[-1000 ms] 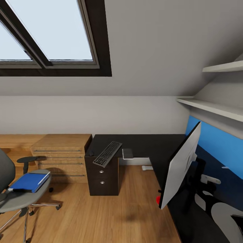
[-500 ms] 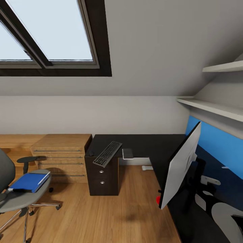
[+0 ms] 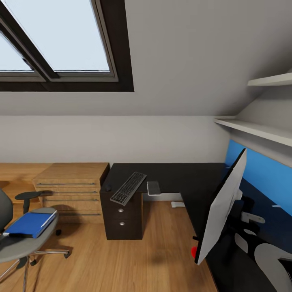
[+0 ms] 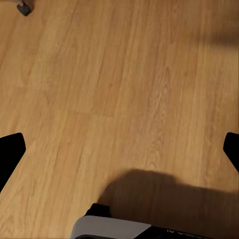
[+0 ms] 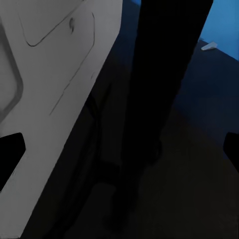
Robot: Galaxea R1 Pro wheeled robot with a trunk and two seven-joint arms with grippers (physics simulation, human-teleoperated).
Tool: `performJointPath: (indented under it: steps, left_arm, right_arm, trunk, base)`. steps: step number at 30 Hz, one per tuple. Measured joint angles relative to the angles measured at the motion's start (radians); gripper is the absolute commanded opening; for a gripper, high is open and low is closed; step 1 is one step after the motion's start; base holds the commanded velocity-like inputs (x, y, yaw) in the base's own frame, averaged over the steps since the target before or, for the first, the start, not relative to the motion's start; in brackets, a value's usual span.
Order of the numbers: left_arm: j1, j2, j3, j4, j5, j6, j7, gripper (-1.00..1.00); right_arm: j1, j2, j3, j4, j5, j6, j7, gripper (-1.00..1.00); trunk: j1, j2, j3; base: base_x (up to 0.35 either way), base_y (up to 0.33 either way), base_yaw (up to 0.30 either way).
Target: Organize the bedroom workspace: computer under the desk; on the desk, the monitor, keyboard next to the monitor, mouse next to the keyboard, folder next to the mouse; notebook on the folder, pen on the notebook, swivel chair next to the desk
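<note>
An attic room at home, fitted out as a study — a skylight set in the sloping ceiling, wooden floor, a black L-shaped counter carrying keyboard and monitor, a swivel chair, wall shelves, a wooden chest.

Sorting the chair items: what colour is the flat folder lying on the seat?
Bright blue: the flat rectangular folder, clearest in the head view.

Your left gripper hangs over the wooden floor, its two black fingertips set wide apart with bare planks between them. A dark shadow lies on the floor under the gripper. A small dark caster sits on the floor well away from the gripper. A white-and-black robot part sits beside the shadow.
</note>
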Motion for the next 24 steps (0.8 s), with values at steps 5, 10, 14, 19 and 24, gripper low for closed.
performJointPath:
  steps: [5,10,14,19,24]
  left_arm:
    - [0.0,0.0,0.0,0.0,0.0,0.0,0.0,1.0]
    - [0.0,0.0,0.0,0.0,0.0,0.0,0.0,1.0]
    - [0.0,0.0,0.0,0.0,0.0,0.0,0.0,1.0]
    - [0.0,0.0,0.0,0.0,0.0,0.0,0.0,1.0]
    - [0.0,0.0,0.0,0.0,0.001,0.0,0.0,1.0]
  right_arm:
    - [0.0,0.0,0.0,0.0,-0.001,0.001,-0.001,1.0]
    - [0.0,-0.003,0.0,0.0,0.0,0.002,-0.002,1.0]
    - [0.0,-0.005,0.002,0.0,0.001,0.002,-0.002,1.0]
    - [0.0,-0.006,0.002,0.0,0.001,0.002,-0.002,1.0]
    - [0.0,-0.008,0.001,0.0,0.001,0.002,-0.002,1.0]
  trunk:
    - [0.0,0.0,0.0]
    - [0.0,0.0,0.0]
    - [0.0,0.0,0.0]
    - [0.0,0.0,0.0]
    - [0.0,0.0,0.0]
  base:
    - [0.037,-0.001,0.0]
    - [0.132,-0.059,0.0]
    - [0.007,-0.004,0.0]
    - [0.001,-0.089,0.0]
    - [0.0,-0.055,0.0]
